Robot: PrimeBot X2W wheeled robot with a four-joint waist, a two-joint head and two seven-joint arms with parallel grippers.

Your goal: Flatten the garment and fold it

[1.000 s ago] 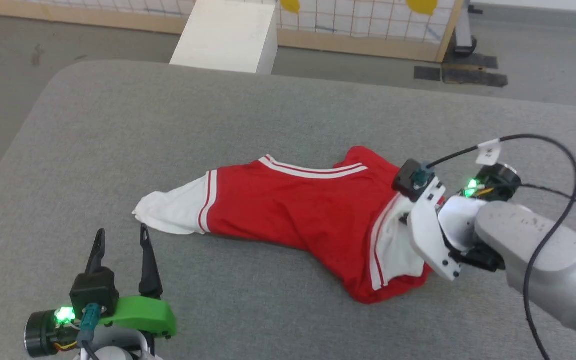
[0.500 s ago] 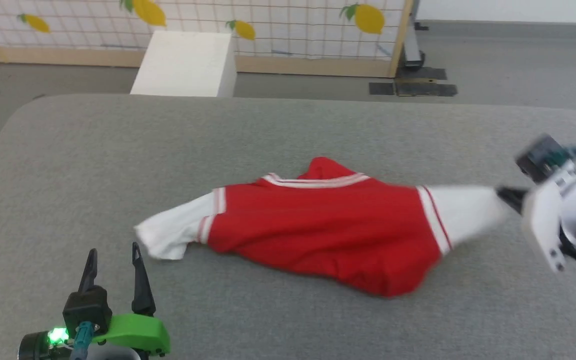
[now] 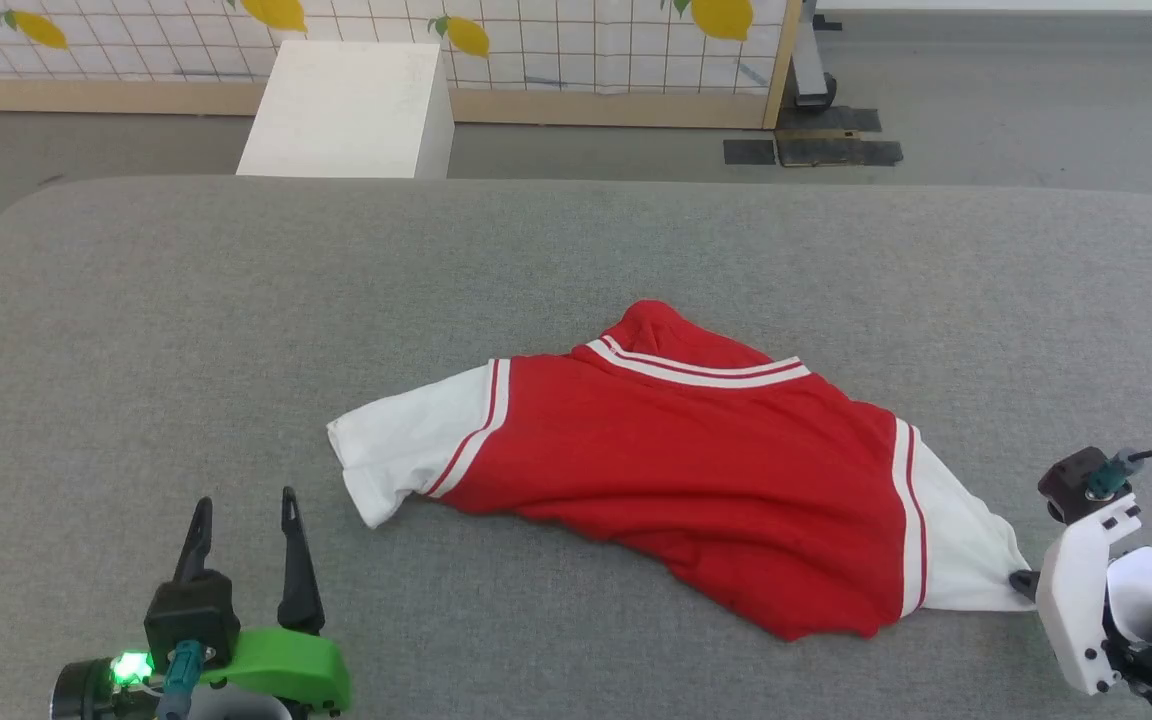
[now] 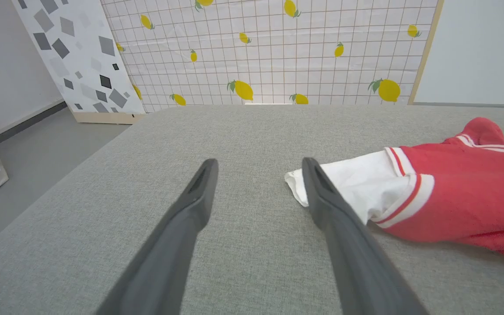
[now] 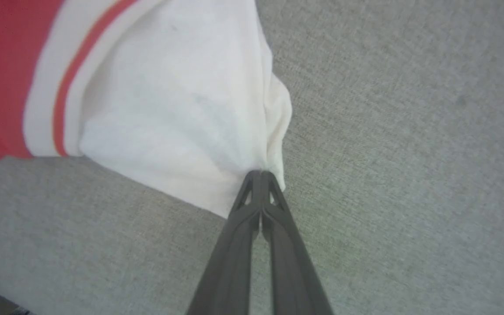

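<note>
the right pincer (image 3: 1021,580) is pressed fully shut on the tip of one white sleeve (image 5: 169,109) of the garment (image 3: 696,460). in the right wrist view its two dark fingers meet with the cloth bunched at their very ends, and the sleeve fans out ahead of them, drawn into a taut cone. the red body of the shirt lies beyond that sleeve, running away from the right pincer across the grey padded surface (image 3: 236,330) toward the left pincer (image 3: 244,500).

the left pincer stands wide open with nothing in it, low over the surface. the other white sleeve (image 4: 348,183) lies just ahead of it and off to its right side. in the head view the cuff is near the right finger but apart from it.

as for progress, the flattening looks barely begun. the two sleeves point out to opposite sides, one toward each pincer, and the striped collar band (image 3: 696,365) faces up on the far side of the shirt from both pincers. the body is rumpled, though. its edge nearest the pincers is uneven and tucked under, and a red hump rises just beyond the collar. no chest lettering shows on the upper face. no fold has been made, so spreading the body flat, smoothing it and all of the folding remain.
</note>
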